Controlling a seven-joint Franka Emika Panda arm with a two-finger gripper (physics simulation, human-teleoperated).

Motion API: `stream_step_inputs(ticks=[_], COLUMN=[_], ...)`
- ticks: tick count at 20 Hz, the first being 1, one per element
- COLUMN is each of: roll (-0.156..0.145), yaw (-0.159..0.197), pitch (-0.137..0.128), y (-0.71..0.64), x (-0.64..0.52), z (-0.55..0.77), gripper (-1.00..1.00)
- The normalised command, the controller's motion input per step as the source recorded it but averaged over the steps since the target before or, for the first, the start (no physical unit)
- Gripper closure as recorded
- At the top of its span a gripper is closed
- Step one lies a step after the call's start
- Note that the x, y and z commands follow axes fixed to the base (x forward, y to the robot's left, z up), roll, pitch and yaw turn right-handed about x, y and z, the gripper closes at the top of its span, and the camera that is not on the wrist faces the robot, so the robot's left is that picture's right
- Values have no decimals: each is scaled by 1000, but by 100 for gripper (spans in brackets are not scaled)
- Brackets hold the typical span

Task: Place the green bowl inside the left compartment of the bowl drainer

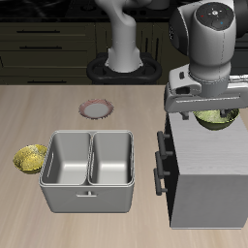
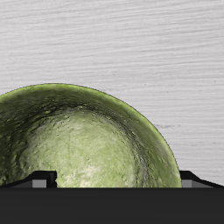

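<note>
- Two bowls show in the exterior view: the green bowl (image 1: 217, 118) sits on top of the tall grey cabinet (image 1: 208, 174), and a smaller yellow bowl (image 1: 30, 157) sits on the table beside the drainer (image 1: 89, 168).
- The gripper (image 1: 215, 108) hangs right over the green bowl, and both fingers show below the hand, wide apart.
- The drainer is well apart from the cabinet, lower down, near the table's front edge. Both wells look bare.
- A small pink plate (image 1: 95, 108) lies farther back on the table.
- I think a weak pinch on the thin rim could let the bowl slip on the long way over and down.
- The bowl could also bump the cabinet's edge or black handles (image 1: 157, 165) if it is carried too low.
- It could land in the wrong well, since the two wells look the same.
- In the wrist view, the green bowl (image 2: 83, 144) fills much of the picture, open side up, shiny and bumpy inside, on the grey cabinet top (image 2: 131, 44).
- Both fingertips of the gripper show here, at the bottom left and right, spread wide, so it is open.
- The bowl is about as wide as a well, I think, so a crooked drop could leave it stuck on the centre wall.
</note>
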Motion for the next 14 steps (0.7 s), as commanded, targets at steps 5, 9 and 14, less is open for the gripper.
stream_step_inputs(ticks=[5, 9, 14], roll=[-5, -13, -6], yaw=[-17, 17, 1], pitch=[30, 8, -2], y=[-155, -239, -262], x=[-49, -108, -161], z=[-152, -62, -1], gripper=[-100, -100, -100])
